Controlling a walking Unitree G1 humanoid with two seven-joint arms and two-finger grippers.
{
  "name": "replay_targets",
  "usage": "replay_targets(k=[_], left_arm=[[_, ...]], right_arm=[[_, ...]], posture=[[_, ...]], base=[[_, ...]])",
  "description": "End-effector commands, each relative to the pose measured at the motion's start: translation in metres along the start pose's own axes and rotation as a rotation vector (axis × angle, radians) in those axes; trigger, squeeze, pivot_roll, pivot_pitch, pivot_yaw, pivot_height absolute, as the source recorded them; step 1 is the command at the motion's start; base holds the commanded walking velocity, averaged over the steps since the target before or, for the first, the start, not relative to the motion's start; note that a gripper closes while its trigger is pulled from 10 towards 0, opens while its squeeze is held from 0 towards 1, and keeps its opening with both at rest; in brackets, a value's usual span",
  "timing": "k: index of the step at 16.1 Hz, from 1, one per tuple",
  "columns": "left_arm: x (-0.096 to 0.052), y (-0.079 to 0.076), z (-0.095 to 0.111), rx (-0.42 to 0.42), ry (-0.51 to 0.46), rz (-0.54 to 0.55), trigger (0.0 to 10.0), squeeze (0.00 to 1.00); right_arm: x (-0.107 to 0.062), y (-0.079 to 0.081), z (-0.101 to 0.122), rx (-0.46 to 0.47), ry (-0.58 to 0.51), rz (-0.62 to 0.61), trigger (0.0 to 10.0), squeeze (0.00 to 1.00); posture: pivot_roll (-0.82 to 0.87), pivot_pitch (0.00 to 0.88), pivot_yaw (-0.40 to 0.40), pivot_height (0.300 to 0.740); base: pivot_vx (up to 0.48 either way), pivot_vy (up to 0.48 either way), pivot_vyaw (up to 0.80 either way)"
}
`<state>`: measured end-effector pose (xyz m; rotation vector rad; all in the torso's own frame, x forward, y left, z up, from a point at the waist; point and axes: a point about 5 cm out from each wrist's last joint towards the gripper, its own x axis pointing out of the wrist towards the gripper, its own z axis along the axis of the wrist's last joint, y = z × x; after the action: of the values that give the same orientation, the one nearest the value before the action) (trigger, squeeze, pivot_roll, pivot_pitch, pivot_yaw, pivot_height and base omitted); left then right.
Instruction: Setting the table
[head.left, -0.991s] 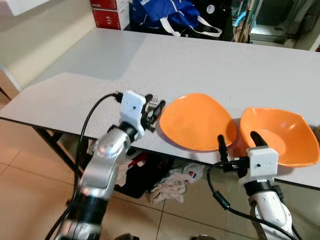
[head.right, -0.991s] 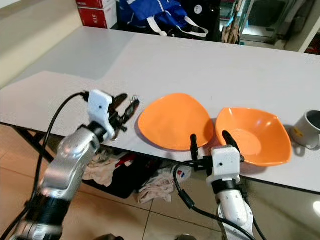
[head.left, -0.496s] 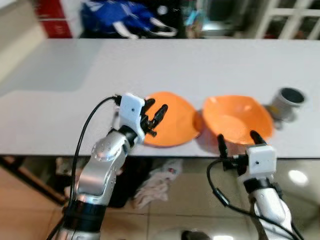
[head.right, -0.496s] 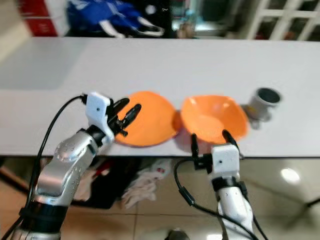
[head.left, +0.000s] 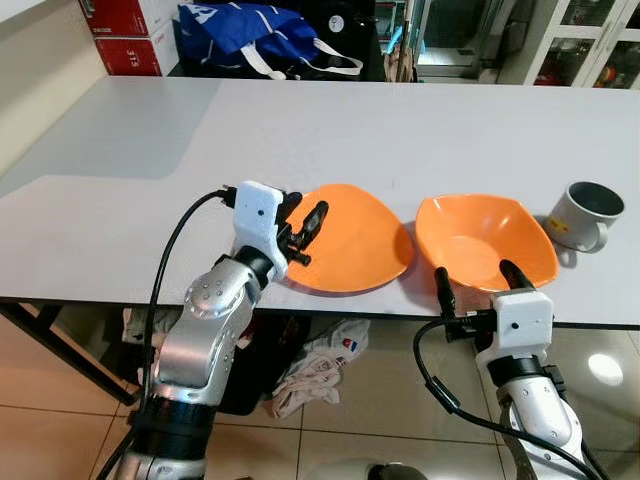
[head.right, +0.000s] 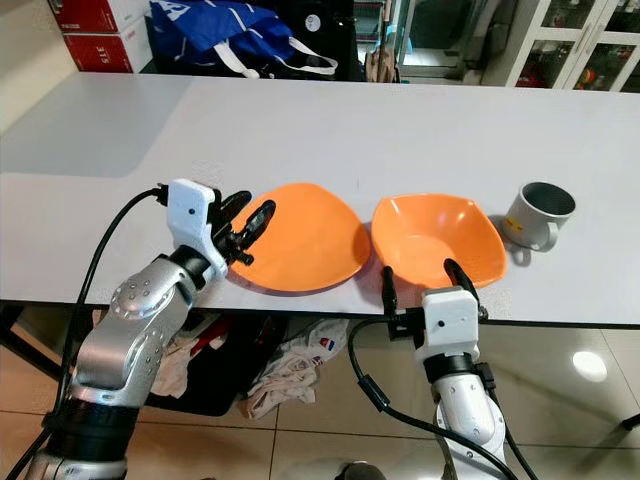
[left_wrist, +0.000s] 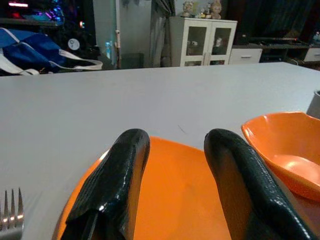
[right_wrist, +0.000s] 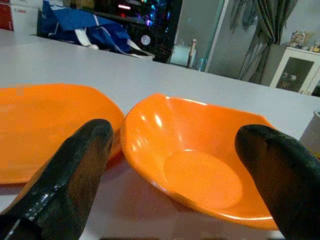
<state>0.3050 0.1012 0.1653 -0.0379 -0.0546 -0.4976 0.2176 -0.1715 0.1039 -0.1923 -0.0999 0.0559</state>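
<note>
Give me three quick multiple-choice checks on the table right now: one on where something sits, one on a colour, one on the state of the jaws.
1. Where does the mug stand?
A. beside the bowl, on the side away from the plate
B. inside the bowl
C. between plate and bowl

2. What colour are the plate and bowl?
A. white
B. orange
C. blue

3. How do the right gripper's jaws stand?
A. shut on the bowl's rim
B. shut on the fork
C. apart, at the table's near edge before the bowl

Answers:
1 A, the grey mug stands on the table at the bowl's far side.
2 B, both dishes are orange.
3 C, the right wrist view shows the bowl between wide-apart jaws.
</note>
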Motion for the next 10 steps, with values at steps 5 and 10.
replay_targets(k=[5,10], left_arm=[[0.0058,0.0055,-0.0002,-0.028,0.015,0.045,10.0,0.0],[0.0086,0.004,0.0017,-0.04,0.005,0.039,10.0,0.0]], right_arm=[[-0.0036,0.0016,-0.0011,0.004,0.007,0.009,10.0,0.0],[-0.0063,0.0021,-0.0003,0.004,0.011,0.012,10.0,0.0]], posture=[[-0.16,0.021,0.033,0.74],[-0.16,0.03,0.03,0.74]], base=[[0.0,0.125,0.0],[0.0,0.341,0.0]])
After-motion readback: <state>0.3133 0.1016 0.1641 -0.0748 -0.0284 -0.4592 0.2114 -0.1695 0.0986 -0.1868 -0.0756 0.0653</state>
